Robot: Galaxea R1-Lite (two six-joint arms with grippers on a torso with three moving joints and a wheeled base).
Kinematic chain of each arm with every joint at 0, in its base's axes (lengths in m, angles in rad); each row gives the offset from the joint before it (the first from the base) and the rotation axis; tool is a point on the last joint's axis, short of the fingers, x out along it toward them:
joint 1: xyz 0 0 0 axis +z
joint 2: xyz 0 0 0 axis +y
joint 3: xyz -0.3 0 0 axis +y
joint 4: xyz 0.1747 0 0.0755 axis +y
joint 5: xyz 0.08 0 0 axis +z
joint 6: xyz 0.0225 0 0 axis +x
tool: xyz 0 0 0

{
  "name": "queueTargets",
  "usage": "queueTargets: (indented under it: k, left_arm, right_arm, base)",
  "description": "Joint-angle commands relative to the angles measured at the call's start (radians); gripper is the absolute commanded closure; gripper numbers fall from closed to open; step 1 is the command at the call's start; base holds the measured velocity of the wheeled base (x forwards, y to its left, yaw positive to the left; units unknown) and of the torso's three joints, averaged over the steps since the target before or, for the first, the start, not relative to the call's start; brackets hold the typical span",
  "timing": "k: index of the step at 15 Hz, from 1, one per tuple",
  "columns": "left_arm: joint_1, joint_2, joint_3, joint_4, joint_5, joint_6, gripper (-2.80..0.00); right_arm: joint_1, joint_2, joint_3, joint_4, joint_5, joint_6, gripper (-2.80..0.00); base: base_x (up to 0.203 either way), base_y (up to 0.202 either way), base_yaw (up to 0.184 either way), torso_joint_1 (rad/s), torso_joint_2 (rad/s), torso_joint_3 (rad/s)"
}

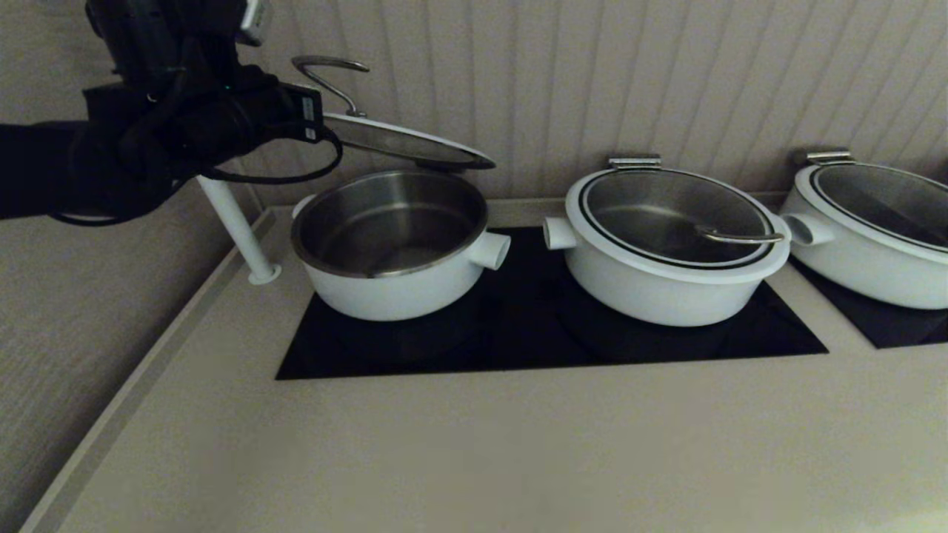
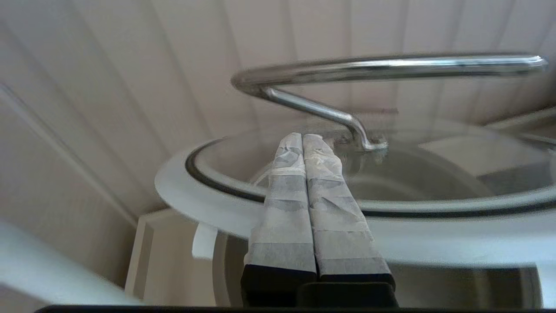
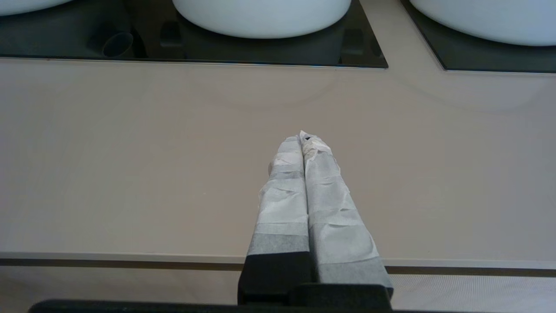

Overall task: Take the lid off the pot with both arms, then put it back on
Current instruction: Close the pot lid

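Observation:
The left white pot (image 1: 392, 292) stands open on the black hob (image 1: 518, 340). Its glass lid (image 1: 407, 141), with a white rim and a steel loop handle (image 1: 329, 70), hangs tilted above it, the left side higher and the far edge near the pot's back rim. My left gripper (image 1: 329, 127) is at the lid's raised left edge. In the left wrist view its taped fingers (image 2: 286, 195) are pressed together and lie across the lid rim (image 2: 434, 234), below the handle (image 2: 391, 65); nothing shows between them. My right gripper (image 3: 302, 137) is shut and empty over the beige counter near its front edge.
Two more white pots with lids on stand to the right, the middle one (image 1: 666, 244) and one at the far right (image 1: 874, 229). A white post (image 1: 237, 222) rises at the counter's left edge. A panelled wall runs close behind the pots.

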Motion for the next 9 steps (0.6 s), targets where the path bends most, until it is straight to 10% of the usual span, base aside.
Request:
queueTargets:
  k: [1,9]
  left_arm:
    - [0.005,-0.029,0.034,-0.002,0.001,0.001,0.00]
    - [0.015,-0.059,0.108,-0.004,0.001,0.001,0.00]
  right_arm:
    - [0.000,0.000,0.000,0.000,0.000,0.000,0.00]
    - [0.000,0.000,0.000,0.000,0.000,-0.001,0.00]
  base:
    - [0.000,0.000,0.000,0.000,0.00,0.000]
    - [0.000,0.000,0.000,0.000,0.00,0.000]
